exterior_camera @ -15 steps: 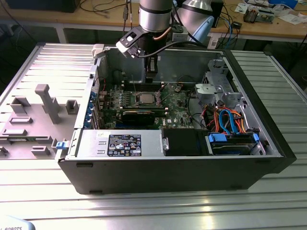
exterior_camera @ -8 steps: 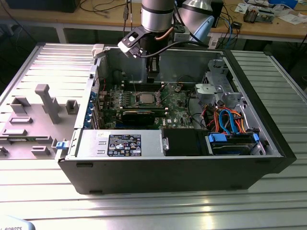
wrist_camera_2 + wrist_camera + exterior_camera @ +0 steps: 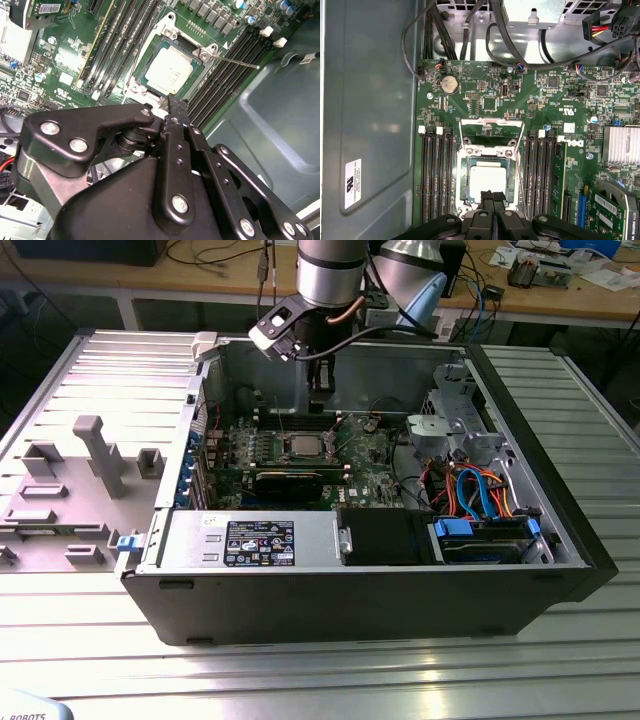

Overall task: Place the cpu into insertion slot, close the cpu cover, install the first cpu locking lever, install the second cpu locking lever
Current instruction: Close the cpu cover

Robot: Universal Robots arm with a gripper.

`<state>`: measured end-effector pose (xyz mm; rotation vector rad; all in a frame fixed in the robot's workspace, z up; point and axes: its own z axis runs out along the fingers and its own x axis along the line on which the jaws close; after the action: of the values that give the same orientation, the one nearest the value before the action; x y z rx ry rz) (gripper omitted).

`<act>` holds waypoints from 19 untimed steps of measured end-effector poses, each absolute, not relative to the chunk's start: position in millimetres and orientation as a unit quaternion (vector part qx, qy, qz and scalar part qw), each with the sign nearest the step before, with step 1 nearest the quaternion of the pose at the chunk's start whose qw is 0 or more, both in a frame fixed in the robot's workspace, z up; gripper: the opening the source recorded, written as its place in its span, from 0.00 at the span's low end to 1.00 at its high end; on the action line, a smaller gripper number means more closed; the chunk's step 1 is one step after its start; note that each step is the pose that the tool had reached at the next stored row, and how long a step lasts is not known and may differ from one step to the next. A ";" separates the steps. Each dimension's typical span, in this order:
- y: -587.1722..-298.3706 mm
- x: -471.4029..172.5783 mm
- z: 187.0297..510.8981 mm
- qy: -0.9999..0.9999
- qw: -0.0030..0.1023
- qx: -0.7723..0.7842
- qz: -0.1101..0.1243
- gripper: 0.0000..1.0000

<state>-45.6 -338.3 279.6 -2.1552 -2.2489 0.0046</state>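
Fingertips (image 3: 487, 198) sit pressed together with nothing between them, so the gripper (image 3: 493, 195) is closed and empty. In the first wrist view its tips overlap one edge of the cpu (image 3: 487, 180); whether they touch it I cannot tell. The cpu lies flat in the insertion slot (image 3: 462, 180), its grey top bare and silver rim showing around it. The cpu cover (image 3: 492, 121) is swung back off the chip, at the slot's edge opposite the fingers, with green board showing through its cut-out. In the second wrist view a thin locking lever (image 3: 237, 61) juts from the slot's corner out over the memory slots (image 3: 220, 85). Those slots flank the socket closely on both sides. Beyond one bank, the grey case wall (image 3: 270, 110) leaves open room.
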 end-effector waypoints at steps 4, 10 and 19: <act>-338.3 -44.5 279.6 -0.722 0.013 -0.692 0.001 0.11; -338.3 -42.8 279.6 -0.722 0.013 -0.692 0.001 0.11; -338.3 -40.6 279.6 -0.722 0.013 -0.692 0.001 0.11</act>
<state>-40.6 -338.3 279.6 -2.1553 -2.2488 0.0046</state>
